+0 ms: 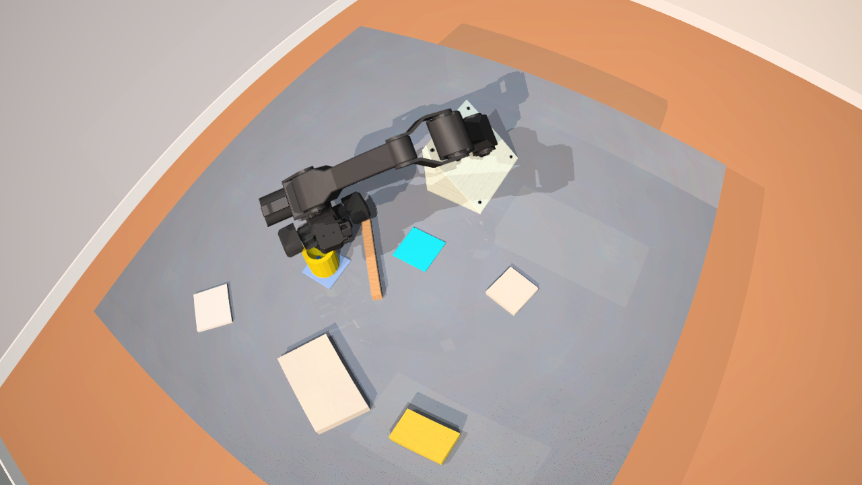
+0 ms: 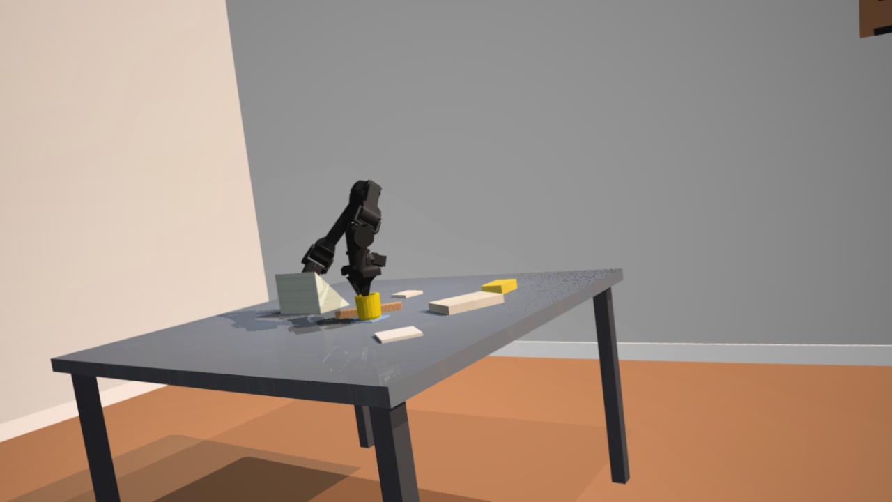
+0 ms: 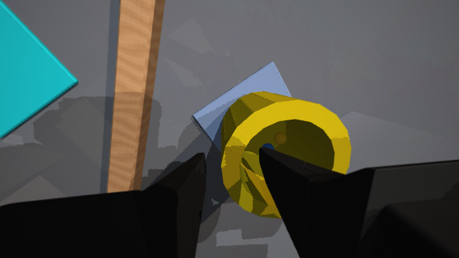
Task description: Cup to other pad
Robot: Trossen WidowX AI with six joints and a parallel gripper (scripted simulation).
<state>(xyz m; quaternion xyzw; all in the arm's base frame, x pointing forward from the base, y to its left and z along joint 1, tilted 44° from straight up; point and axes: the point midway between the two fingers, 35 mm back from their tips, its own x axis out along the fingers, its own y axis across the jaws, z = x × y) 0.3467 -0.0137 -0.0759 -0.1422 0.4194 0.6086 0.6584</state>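
On the table (image 1: pixel 542 374) the cyan pad (image 1: pixel 419 248), the goal as we judged it, lay bare at three o'clock of the cup (image 3: pixel 323 118), past the wooden strip (image 1: pixel 373 259). The cup stood on the pale blue pad (image 3: pixel 258 79), so nothing was moved yet. The gripper (image 3: pixel 231 154) was released, one finger inside the rim, one outside, gripping nothing. Lift, carry and release were left. Two marbles (image 3: pixel 280 137) showed; any others were perhaps hidden by the finger
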